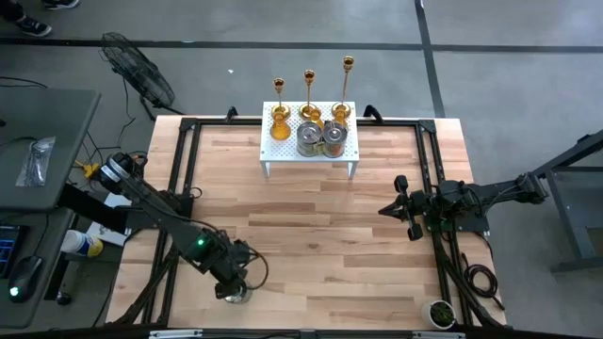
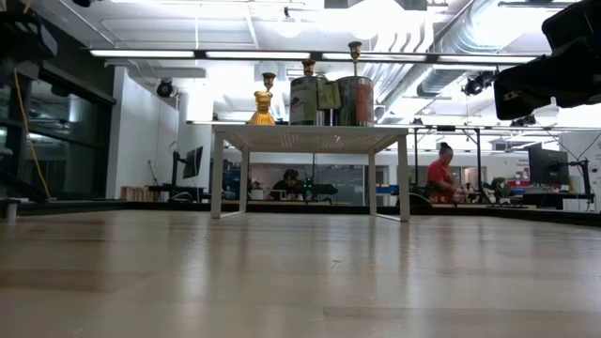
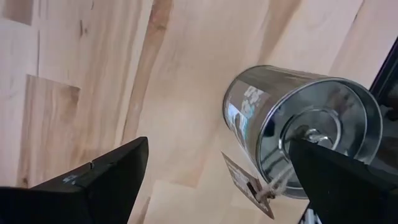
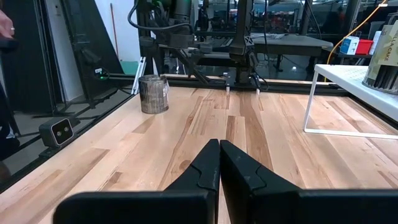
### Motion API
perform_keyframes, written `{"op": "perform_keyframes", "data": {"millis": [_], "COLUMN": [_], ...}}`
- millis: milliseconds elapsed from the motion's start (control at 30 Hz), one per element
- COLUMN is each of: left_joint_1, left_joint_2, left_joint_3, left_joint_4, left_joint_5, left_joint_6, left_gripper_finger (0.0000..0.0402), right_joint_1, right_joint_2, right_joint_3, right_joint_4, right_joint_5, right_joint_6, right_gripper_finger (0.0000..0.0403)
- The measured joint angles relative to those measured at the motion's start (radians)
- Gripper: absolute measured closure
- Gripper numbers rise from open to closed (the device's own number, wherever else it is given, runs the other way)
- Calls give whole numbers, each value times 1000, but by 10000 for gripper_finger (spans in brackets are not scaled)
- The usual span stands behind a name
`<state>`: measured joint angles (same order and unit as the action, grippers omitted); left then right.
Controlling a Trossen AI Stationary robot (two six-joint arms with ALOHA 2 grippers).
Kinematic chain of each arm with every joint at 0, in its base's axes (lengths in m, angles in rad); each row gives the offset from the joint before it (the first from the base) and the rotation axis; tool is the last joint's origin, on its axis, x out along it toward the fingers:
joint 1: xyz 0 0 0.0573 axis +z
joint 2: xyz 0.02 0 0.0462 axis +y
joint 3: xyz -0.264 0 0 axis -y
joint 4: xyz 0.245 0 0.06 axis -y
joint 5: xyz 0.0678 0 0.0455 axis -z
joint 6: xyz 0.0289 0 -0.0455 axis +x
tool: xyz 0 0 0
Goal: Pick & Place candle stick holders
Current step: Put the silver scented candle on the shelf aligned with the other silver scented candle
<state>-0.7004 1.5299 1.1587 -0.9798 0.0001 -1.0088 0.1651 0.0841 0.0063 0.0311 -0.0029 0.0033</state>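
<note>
Left gripper (image 1: pixel 233 290), jaws spread, above silvery pot (image 3: pixel 298 124) at frame bottom; off-centre closing might topple it.

Left pincer (image 1: pixel 233 290) wide open, pointing down; right pincer (image 1: pixel 387 209) closed.
</note>
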Motion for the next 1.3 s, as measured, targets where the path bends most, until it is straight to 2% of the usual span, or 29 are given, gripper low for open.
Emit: {"op": "perform_keyframes", "data": {"millis": [533,633,1067,1300], "left_joint_1": [13,13,13,13], "left_joint_2": [55,55,56,56], "left_joint_3": [5,5,4,3], "left_joint_4": [-6,-6,-12,-16], "left_joint_5": [47,47,75,68], "left_joint_6": [-28,-45,-50,-47], "left_gripper_finger": [21,32,180,229], "right_joint_1": [0,0,0,0], "right_joint_2": [0,0,0,0], "right_joint_3": [0,0,0,0], "right_joint_4": [-1,-2,-2,-2], "right_joint_5": [0,0,0,0], "right_joint_6": [0,0,0,0], "right_gripper_finger": [400,400,400,400]}}
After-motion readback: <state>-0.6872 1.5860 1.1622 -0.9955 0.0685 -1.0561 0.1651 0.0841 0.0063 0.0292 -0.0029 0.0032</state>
